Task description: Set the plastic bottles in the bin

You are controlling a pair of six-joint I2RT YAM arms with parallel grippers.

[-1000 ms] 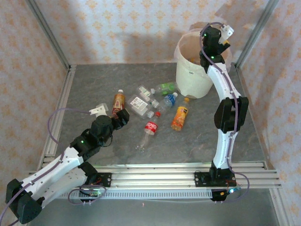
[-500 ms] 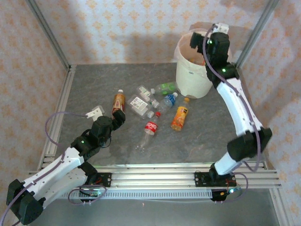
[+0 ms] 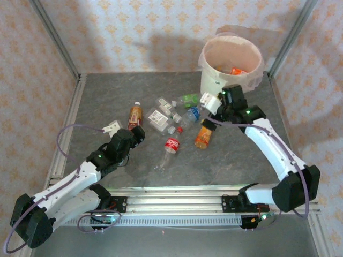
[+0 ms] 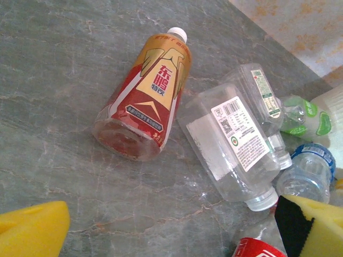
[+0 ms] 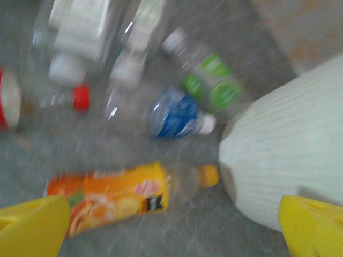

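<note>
Right arm swung off the bin (image 3: 217, 85) and came down toward the table (image 3: 107, 96); left arm only nudged forward. Right gripper (image 5: 172, 227) is now well above the pile beside the bin wall, pads spread fully apart and nothing between them, with the orange-label bottle (image 5: 115, 198) lying on its side just ahead. Wrist view is motion-blurred, so I'd say it's mid-approach, not settled. Left gripper (image 4: 171, 230) is likewise wide open and empty, looking at the red-and-gold bottle (image 4: 150, 101), which lies flat next to a clear white-label bottle (image 4: 230, 144). At least one orange bottle is in the bin already; roughly seven are left on the table, clustered mid-table, including the blue-label bottle (image 3: 192, 114) and the cola bottle (image 3: 171, 145). Step in hand, as I read it: reach for the next pick. Next move needs the right jaws squared across the orange-label bottle's body, lowered until they straddle it, closed, then lifted over the rim. Watch for bumping the blue-label neighbour.
</note>
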